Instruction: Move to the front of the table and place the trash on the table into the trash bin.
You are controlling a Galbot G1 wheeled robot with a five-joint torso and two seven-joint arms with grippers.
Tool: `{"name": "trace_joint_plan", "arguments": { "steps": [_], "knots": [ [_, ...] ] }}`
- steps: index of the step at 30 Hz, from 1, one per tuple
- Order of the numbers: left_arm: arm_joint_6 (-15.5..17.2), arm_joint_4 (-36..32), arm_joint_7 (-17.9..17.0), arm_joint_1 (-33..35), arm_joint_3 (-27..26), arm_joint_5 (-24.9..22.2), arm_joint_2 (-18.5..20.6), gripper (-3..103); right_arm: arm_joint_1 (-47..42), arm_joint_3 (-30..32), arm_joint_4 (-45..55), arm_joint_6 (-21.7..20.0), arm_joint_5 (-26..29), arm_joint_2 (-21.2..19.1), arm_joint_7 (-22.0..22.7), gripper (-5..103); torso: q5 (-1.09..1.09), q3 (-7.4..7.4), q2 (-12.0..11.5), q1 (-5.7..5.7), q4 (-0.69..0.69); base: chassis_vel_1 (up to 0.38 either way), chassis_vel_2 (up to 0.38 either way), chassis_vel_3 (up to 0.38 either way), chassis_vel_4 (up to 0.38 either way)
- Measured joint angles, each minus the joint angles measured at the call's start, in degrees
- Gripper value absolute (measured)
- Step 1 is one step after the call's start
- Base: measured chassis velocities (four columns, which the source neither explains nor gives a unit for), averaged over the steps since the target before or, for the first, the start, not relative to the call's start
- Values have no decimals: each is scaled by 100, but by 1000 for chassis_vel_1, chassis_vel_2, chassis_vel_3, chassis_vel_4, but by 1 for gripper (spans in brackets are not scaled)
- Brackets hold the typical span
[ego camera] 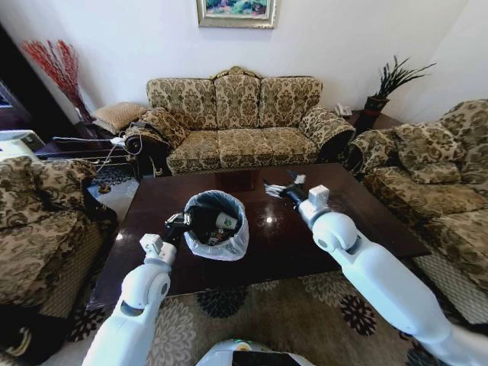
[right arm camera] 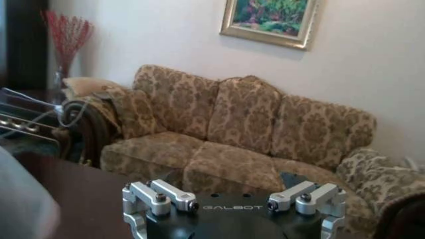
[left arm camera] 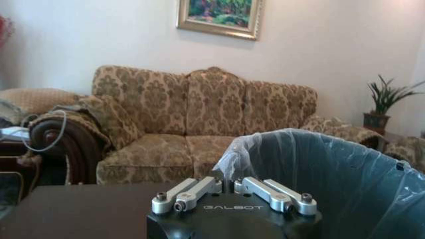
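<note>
The trash bin (ego camera: 229,245), lined with a whitish bag, stands on the dark brown table (ego camera: 358,221) left of its middle. Inside it lie a white cup-like piece (ego camera: 226,221) and other scraps. My left gripper (ego camera: 183,224) is at the bin's left rim. In the left wrist view its links are drawn together, so it is shut, and the bag's edge (left arm camera: 230,162) rises just ahead of it. Its fingertips are hidden. My right gripper (ego camera: 288,191) hovers open over the far middle of the table, with nothing in it.
A patterned sofa (ego camera: 236,122) stands behind the table, an armchair (ego camera: 38,221) to the left and another sofa (ego camera: 442,183) to the right. A potted plant (ego camera: 385,88) sits in the back right corner. A floral rug (ego camera: 252,305) lies in front.
</note>
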Motion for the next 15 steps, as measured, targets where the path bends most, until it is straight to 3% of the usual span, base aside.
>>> {"name": "trace_joint_plan", "arguments": {
  "steps": [9, 15],
  "knots": [
    [-76, -51, 82, 27, 0, 71, -40, 3, -740, 508, -156, 125, -277, 152, -140, 100, -3, -1, 0, -1, -1, -18, -25, 23, 17],
    [-82, -51, 117, 76, 9, 82, -97, 3, -889, 656, -332, 126, -253, 243, -150, 100, -4, -1, 0, -1, -2, -179, -153, 167, 163]
  ]
}}
